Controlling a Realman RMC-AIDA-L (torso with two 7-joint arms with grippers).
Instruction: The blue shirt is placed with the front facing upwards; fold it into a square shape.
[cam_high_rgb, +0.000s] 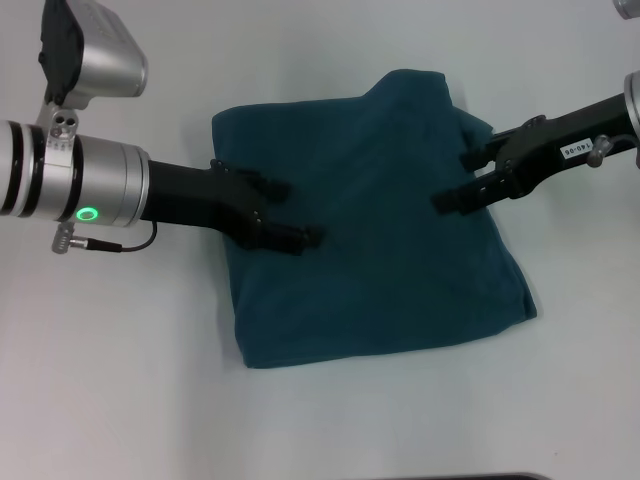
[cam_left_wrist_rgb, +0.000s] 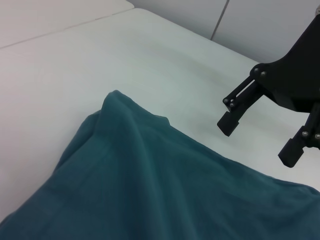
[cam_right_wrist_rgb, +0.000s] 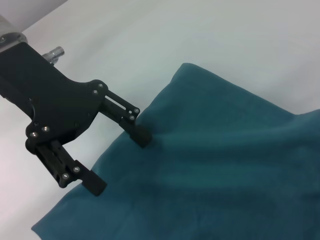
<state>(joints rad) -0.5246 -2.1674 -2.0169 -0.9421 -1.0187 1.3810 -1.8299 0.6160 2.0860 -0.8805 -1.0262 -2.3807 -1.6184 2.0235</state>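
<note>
Folded blue shirt (cam_high_rgb: 375, 250) lies mid-desk (cam_high_rgb: 120, 380) as a rough square, slightly skewed, one bunched corner pointing away from the robot; left gripper (cam_high_rgb: 295, 212) and right gripper (cam_high_rgb: 462, 180) hover spread wide over its side edges, grasping nothing.

Blue shirt (cam_high_rgb: 380, 260), folded roughly square
</note>
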